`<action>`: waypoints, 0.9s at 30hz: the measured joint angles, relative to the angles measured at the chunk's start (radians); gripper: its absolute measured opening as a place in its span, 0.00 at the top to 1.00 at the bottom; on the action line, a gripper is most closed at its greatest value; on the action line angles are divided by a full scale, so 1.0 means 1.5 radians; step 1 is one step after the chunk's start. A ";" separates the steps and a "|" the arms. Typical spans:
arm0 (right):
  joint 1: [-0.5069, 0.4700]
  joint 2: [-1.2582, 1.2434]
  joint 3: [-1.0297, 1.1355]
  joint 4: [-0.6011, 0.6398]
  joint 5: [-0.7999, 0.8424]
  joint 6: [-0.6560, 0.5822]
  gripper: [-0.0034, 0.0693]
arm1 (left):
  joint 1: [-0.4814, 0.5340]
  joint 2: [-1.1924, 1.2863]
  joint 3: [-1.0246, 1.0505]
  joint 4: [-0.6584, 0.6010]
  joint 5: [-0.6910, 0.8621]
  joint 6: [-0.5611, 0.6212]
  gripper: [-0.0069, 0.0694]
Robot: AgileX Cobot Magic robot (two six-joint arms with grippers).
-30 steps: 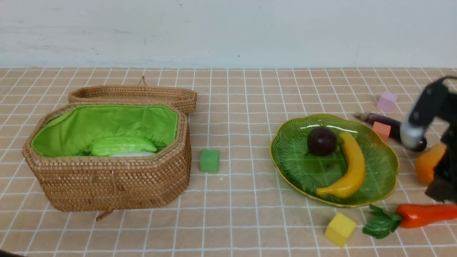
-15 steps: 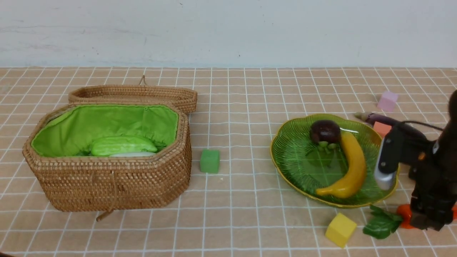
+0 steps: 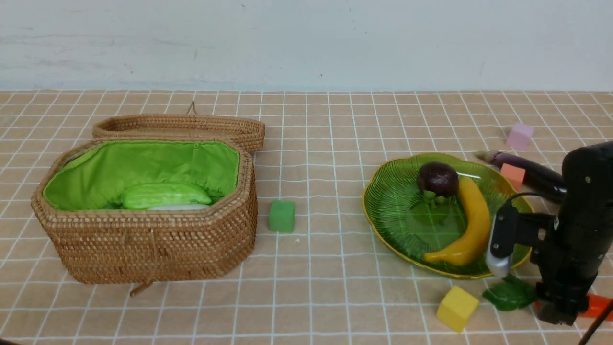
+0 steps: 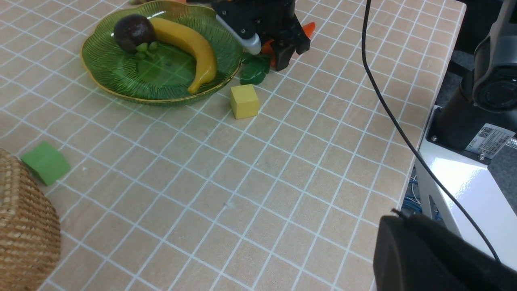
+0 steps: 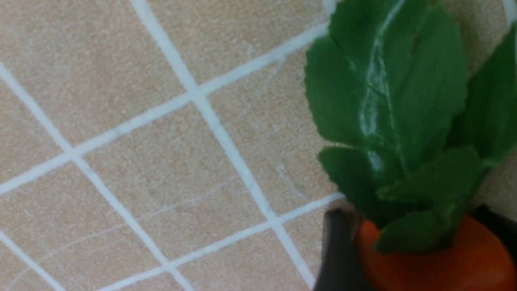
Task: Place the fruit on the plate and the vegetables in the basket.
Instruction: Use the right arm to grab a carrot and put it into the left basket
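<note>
The carrot [image 3: 596, 306] lies on the desk [image 3: 335, 306] between the fingers of the right hand [image 5: 412, 214], which closes about its thick leafy end, a finger against each side. Its long axis runs roughly left to right, leaves [image 3: 510, 293] toward the basket [image 3: 143, 218], root pointing off to the robot's right. The basket is well apart on the robot's left, past the plate [image 3: 383, 242], so the carry probably has to go leftward, raised enough to clear the rim. The right hand is the nearer one; the left hand [image 4: 404, 224] is shut, well apart, with nothing in it.

Hidden: the carrot's middle, behind the right hand, and its tip, cut off in the front view. No mango can be made out. Whether the carrot bears on the desk is unclear.
</note>
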 joint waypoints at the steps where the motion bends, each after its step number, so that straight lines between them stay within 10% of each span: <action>1: 0.000 -0.001 0.000 0.001 0.000 0.000 0.38 | 0.000 0.000 0.000 0.000 0.000 0.000 0.93; 14: 0.016 -0.252 -0.023 0.402 0.214 0.119 0.38 | 0.000 0.000 0.000 0.054 -0.022 -0.106 0.92; 27: 0.391 -0.051 -0.475 0.551 -0.046 0.167 0.38 | 0.000 0.000 0.000 0.420 -0.118 -0.495 0.92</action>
